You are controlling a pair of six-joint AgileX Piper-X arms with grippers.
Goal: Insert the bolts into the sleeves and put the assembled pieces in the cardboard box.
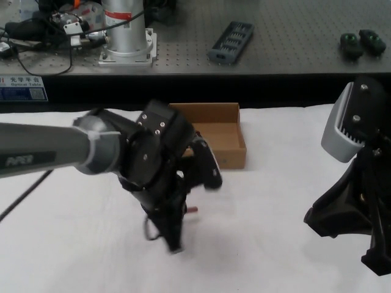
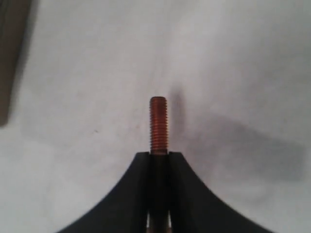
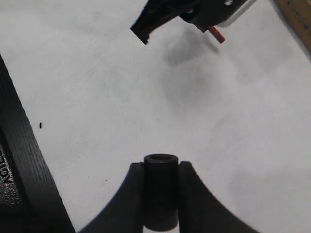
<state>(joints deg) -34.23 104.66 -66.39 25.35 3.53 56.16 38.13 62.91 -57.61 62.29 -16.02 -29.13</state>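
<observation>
Left hand [image 2: 159, 154] holds a copper-red threaded metal bolt [image 2: 158, 124]; right hand [image 3: 161, 167] holds a short black cylindrical sleeve [image 3: 161, 194].
Both hands closed narrow on their parts. Bolt's threaded end sticks out past the fingertips; sleeve's open bore end shows between the fingers. Bolt and sleeve well apart, over the white-covered tabletop [image 1: 275, 256]. High view: left hand near the front of the open brown cardboard box [image 1: 235, 160], right hand at the opposite side.

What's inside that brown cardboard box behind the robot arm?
The visible floor of the cardboard box is bare, with no pieces on it. The left arm covers its near left corner, so what lies there cannot be seen.
</observation>
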